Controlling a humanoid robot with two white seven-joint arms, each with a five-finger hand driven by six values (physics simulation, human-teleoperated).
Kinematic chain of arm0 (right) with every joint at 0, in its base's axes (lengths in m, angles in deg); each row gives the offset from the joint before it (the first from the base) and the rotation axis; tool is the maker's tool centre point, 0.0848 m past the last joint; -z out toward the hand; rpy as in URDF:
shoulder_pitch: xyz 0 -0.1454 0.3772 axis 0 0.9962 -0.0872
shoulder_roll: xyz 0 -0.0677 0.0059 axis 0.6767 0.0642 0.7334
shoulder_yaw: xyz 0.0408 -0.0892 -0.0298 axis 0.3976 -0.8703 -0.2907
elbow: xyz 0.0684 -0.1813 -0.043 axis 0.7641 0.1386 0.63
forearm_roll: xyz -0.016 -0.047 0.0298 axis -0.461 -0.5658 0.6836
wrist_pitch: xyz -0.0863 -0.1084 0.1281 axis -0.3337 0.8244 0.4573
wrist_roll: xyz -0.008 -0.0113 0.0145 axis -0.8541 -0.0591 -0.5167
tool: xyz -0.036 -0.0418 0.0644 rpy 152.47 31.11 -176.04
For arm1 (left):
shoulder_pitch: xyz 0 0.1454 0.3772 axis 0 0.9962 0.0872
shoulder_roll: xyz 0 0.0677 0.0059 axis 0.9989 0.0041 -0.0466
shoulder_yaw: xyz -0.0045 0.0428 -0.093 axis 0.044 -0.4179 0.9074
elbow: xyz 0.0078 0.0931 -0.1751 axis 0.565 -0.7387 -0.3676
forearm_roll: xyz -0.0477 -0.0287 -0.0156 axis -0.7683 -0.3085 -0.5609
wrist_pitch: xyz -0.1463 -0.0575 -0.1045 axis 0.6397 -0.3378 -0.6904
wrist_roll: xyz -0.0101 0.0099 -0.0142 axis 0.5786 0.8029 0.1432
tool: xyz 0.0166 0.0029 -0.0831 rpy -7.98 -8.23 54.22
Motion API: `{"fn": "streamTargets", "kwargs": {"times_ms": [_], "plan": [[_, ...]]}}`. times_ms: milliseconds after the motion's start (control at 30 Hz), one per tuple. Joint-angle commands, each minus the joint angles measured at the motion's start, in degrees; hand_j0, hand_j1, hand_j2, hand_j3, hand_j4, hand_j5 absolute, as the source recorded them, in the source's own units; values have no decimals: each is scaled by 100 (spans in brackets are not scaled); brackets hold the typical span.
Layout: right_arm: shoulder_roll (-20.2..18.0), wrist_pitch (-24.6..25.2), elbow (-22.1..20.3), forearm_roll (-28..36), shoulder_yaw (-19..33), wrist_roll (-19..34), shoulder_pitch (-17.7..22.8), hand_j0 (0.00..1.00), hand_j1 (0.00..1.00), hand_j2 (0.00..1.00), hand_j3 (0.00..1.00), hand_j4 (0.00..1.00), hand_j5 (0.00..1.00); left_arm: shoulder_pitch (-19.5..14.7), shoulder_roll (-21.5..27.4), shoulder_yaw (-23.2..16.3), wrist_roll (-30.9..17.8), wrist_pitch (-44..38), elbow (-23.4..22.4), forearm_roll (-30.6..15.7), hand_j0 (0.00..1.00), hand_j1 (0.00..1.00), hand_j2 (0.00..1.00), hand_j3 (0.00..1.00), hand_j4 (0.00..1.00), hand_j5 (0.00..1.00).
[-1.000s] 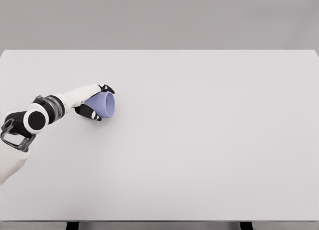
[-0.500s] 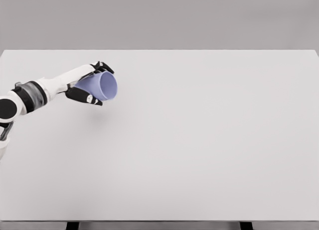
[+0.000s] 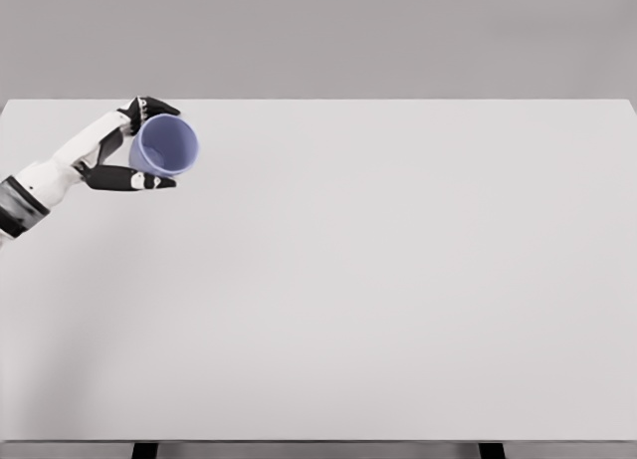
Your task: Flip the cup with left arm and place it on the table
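A pale blue cup [image 3: 165, 145] is held above the white table [image 3: 378, 270] at the far left, tilted so its open mouth faces toward the camera and to the right. My left hand [image 3: 139, 145] is shut on the cup, dark fingers [image 3: 151, 106] over its top and the thumb [image 3: 129, 180] under it. The white left forearm runs off the left edge. No right arm shows in the head view.
The table's back edge lies just behind the hand. Two dark table legs [image 3: 145, 450] show at the bottom edge.
The left hand has lifted the cup up and back to the left, and has turned it so the mouth now faces the camera more fully. The elbow has left the picture.
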Motion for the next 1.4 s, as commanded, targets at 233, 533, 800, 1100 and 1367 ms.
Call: {"fn": "streamTargets", "kwargs": {"times_ms": [233, 533, 800, 1100, 1367], "plan": [[0, 2, 0, -2, 0, 1, 0, 100, 100, 100, 100, 100, 100, 264, -243, 2, 5, 219, -616, -1562, 41, 41, 41, 41, 41, 41], [0, 2, 0, -2, 0, 10, 0, 100, 100, 100, 100, 100, 100, 255, -753, 19, 5, 149, -1372, -2081, 41, 41, 41, 41, 41, 41], [0, -7, 0, -2, 0, 1, 0, 100, 100, 100, 100, 100, 100, 255, -867, 37, 5, -458, -1478, -2300, 41, 41, 41, 41, 41, 41], [0, -7, 0, -2, 0, 1, 0, 100, 100, 100, 100, 100, 100, 255, -867, 19, 5, -722, -1601, -2292, 42, 42, 42, 42, 42, 42], [0, -7, 0, -2, 0, 1, 0, 100, 100, 100, 100, 100, 100, 255, -858, -25, 5, -713, -1583, -2195, 77, 77, 77, 77, 77, 77]]}}
